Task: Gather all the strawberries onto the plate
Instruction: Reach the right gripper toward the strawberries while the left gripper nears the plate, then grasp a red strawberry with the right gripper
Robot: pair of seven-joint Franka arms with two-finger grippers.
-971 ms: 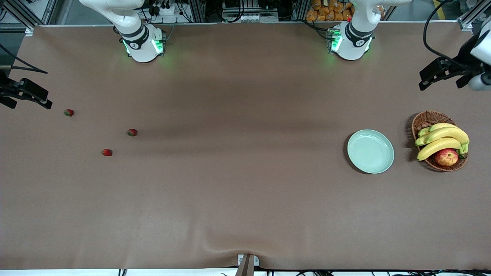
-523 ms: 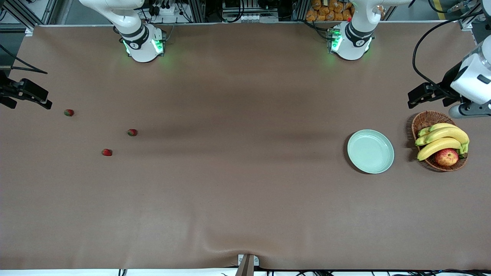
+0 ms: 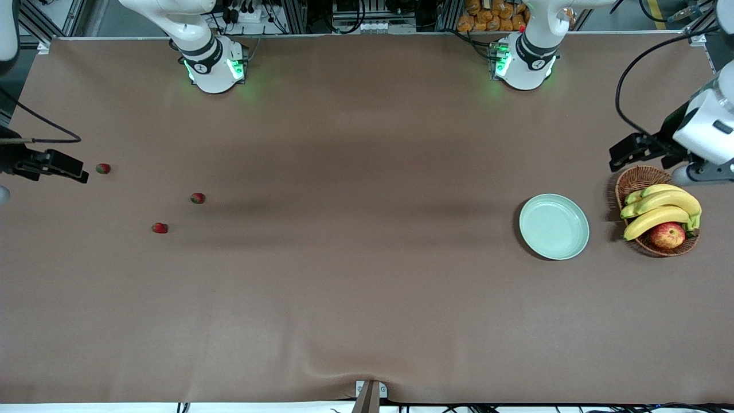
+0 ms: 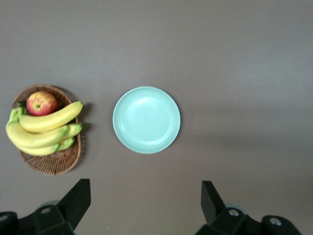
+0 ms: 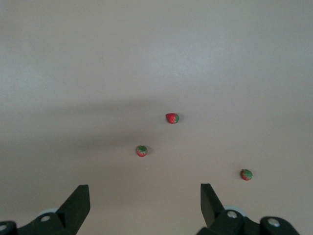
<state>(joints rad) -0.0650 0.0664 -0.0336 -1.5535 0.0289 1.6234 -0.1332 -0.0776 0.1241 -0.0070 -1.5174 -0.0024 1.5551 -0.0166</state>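
The right gripper (image 3: 57,166) is held spread wide and empty above the worktop (image 3: 355,287) at the right arm's end, just beside the nearest of the strawberries (image 3: 103,168); in the right wrist view its two dark fingers (image 5: 78,203) are seen well apart with nothing between them, and all three berries lie on the bare surface; the second strawberry (image 3: 197,198) and the third strawberry (image 3: 159,228) lie nearer to the front camera than the first and more toward the middle of the worktop, each apart from the others; the left gripper (image 3: 631,154) is likewise held fully parted and empty, above the worktop beside the wicker basket (image 3: 633,179) of bananas (image 3: 659,209) and an apple (image 3: 667,234) at the left arm's end; the plate (image 3: 554,226) lies empty just beside that basket, toward the middle of the worktop, well apart from every berry; the step in hand is judged to be the approach to the first pick, nothing having yet been collected; a descent over one berry would be called for next, the fingers being set either side of it before being closed, and a long carry across to the plate would then be required.
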